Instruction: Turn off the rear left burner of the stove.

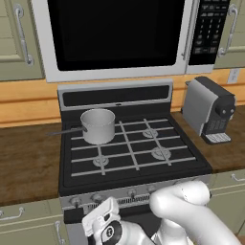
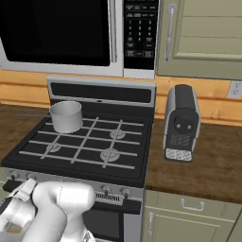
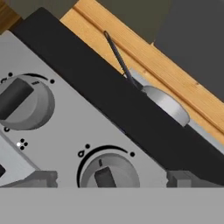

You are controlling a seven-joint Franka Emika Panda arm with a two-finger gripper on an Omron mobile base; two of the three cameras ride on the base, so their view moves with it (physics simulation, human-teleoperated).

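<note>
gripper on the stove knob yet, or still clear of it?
Cannot tell. In the hand view the fingertips flank the lower knob on the stove strip, but the bottom edge cuts off where they would meet it.

Dark wood countertop (image 1: pixel 26 158) meets a light wood backsplash (image 1: pixel 28 103), with beige cabinets (image 2: pixel 203 38) above.

Home kitchen, rendered. Black gas stove (image 1: pixel 131 143) with grid grates, four burners, silver knob strip along front. Steel saucepan (image 1: pixel 98 126) on rear left grate. Big silver microwave (image 1: pixel 115 36) with black window mounted above stove. Dark wood tabletop (image 1: pixel 26 160) both sides of range, light wood backsplash (image 1: pixel 28 103) behind. Grey-black coffee machine (image 1: pixel 209 110) on tabletop right of stove. Beige-green cabinets (image 2: pixel 203 35) with metal handles above, matching drawers (image 2: pixel 189 212) below. Wall outlet (image 2: pixel 234 89) beside coffee machine.
</note>
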